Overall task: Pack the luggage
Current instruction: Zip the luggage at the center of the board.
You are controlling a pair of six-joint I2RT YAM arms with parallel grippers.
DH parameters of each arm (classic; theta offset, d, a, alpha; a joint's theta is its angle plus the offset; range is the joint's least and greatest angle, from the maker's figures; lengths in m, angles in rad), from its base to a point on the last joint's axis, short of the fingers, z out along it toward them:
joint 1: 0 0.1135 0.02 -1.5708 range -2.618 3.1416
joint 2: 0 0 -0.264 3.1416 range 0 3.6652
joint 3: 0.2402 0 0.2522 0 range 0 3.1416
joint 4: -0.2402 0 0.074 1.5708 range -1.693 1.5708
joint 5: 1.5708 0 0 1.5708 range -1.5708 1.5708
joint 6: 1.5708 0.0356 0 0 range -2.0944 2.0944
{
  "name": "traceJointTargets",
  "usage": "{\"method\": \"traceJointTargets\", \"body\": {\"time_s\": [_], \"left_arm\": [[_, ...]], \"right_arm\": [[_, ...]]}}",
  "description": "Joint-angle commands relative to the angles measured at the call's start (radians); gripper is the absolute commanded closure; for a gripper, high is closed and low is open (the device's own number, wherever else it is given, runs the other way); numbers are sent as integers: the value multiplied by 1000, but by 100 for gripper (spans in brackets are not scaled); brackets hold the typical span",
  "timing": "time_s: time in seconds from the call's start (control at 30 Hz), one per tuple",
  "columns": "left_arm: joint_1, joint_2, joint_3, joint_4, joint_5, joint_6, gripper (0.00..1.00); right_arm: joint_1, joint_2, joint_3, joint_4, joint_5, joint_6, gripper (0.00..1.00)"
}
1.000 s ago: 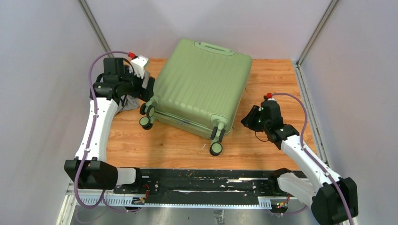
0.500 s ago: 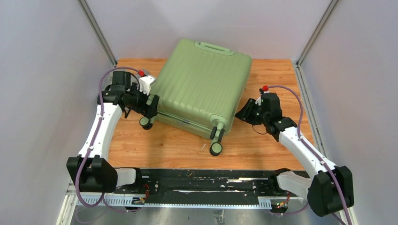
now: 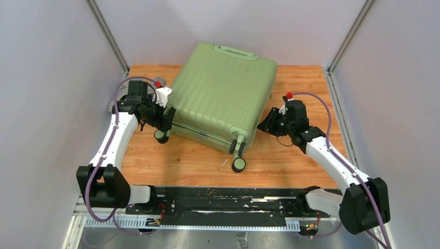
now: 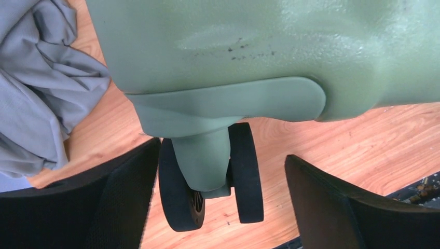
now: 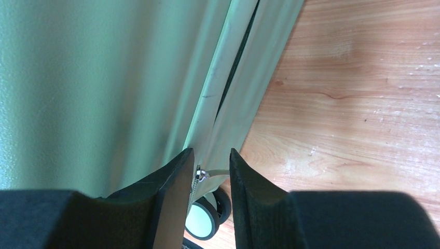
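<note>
Luggage (image 3: 220,93) lies flat and closed on the table (image 3: 306,83), wheels toward the arm bases, long axis running away from them and skewed slightly right. What matters for the next move is the side seam (image 5: 236,62). It runs along that axis and faces the right arm, so we judge the zip is the right arm's job. Right gripper (image 5: 210,155) points along the seam toward the near wheel, jaws narrow, with a small metal zip pull (image 5: 210,172) in the gap – we cannot tell if it is pinched. Left gripper (image 4: 223,171) sits low at the near-left corner, jaws wide either side of the wheel (image 4: 244,176), gripping nothing.
</note>
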Motion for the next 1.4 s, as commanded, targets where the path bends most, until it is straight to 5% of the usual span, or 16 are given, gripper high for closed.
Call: {"method": "traceJointTargets", "body": {"time_s": [0.0,0.17,0.33,0.73,1.17,1.37], "left_arm": [[5,-6,31,29,-25,-31,16],[5,-25,81,26,-52,-66,49],[5,-37,105,27,-80,-73,70],[5,-9,215,29,-127,-124,77],[5,55,213,53,-179,-157,82],[5,58,225,77,-193,-175,84]], "right_arm": [[63,32,63,86,-104,2,63],[57,9,59,69,-87,-43,58],[-15,-76,-29,53,-101,-102,45],[-94,-188,-255,166,-108,-272,8],[-84,-17,-334,557,-357,-231,24],[69,102,-226,566,-313,-275,28]]}}
